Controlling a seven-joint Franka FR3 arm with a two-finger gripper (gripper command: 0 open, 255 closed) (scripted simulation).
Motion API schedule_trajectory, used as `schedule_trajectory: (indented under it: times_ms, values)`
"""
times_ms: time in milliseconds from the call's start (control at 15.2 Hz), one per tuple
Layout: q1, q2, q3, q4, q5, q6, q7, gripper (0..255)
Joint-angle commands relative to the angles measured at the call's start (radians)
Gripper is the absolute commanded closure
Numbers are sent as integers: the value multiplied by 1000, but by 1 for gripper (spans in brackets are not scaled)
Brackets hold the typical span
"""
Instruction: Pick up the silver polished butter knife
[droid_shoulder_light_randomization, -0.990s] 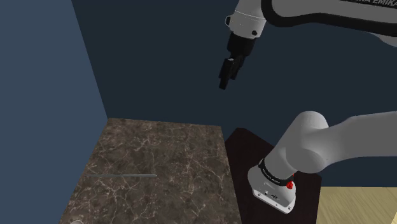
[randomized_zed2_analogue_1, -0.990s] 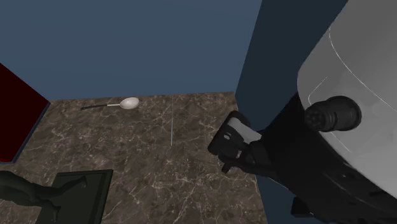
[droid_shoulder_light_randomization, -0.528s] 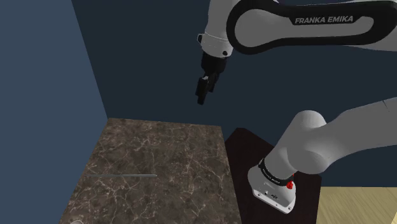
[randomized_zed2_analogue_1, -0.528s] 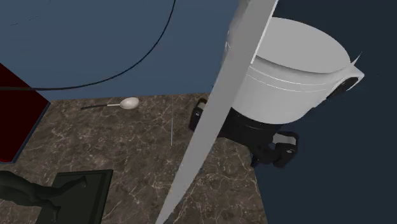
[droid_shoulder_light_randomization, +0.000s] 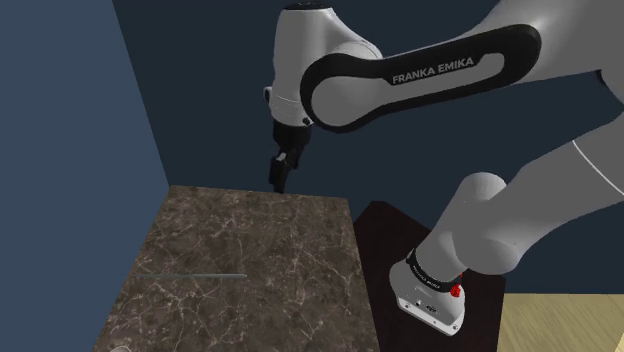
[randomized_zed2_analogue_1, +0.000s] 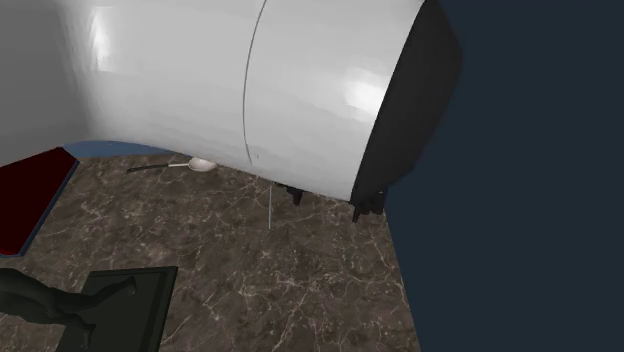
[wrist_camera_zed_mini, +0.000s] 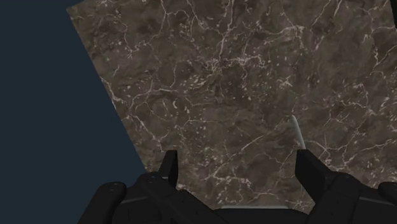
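Okay, arm (droid_shoulder_light_randomization: 420, 75): one. It has swung off from above the stand (droid_shoulder_light_randomization: 372, 270) and dropped toward the counter over the last second. In the second exterior view its white link now blocks the upper left of the scene.
Countertop (droid_shoulder_light_randomization: 250, 250): one, dark veined marble, blue walls on two sides.
Figurine (randomized_zed2_analogue_1: 40, 300): one, dark, on a dark base at the counter's near corner in the second exterior view.
Gripper (droid_shoulder_light_randomization: 279, 178): one, over the counter's far edge in the shoulder view, pointing down.
Jaws: the two fingers (wrist_camera_zed_mini: 169, 164) stand wide apart with nothing between them.
Spoon (randomized_zed2_analogue_1: 203, 164): one, pale bowl and dark handle, hasn't moved.
Butter knife (droid_shoulder_light_randomization: 195, 276): one, a thin silvery line flat on the marble toward the shoulder view's left and well apart from the gripper. In the wrist view its tip pokes out just beside one finger. Hasn't moved.
Meaning: reach underway, I'd say. The hand must travel on along the knife and descend before closing.
Risk: flat, thin blade, likely hard to pinch.
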Motion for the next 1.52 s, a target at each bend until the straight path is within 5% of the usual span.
schedule_trajectory:
  times_ms: [0,726,1452]
  values:
    - [12,72,26,23,-9,50,7,0]
    - [87,459,128,196,-153,240,87,0]
    - [212,792,125,411,-329,320,166,0]
